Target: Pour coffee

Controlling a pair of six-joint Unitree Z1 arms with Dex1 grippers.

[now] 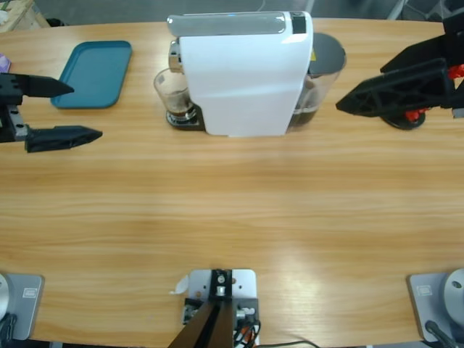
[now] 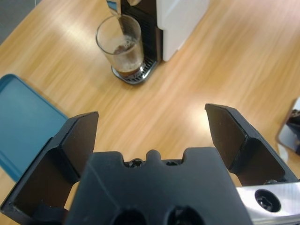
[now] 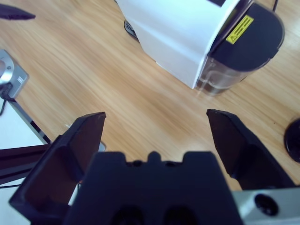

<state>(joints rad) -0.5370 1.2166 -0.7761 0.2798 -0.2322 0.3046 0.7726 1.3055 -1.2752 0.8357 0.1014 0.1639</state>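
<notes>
Coffee [image 2: 127, 71] lies as a thin dark layer in the clear glass [image 1: 172, 93] on the white machine's [image 1: 243, 72] drip tray. Both grippers, left [image 1: 81, 111] and right [image 1: 344, 101], hover well apart from it, fingers spread and empty. A teal tray [image 1: 94, 72] lies near the left gripper.

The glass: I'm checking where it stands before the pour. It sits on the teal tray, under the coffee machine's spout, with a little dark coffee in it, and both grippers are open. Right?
Not quite. The glass stands on the machine's drip grate, not on the teal tray, which lies bare off to the side; the left wrist view shows this. The rest holds: it is under the coffee machine, holds a little coffee, and the left gripper and right gripper are open.
</notes>
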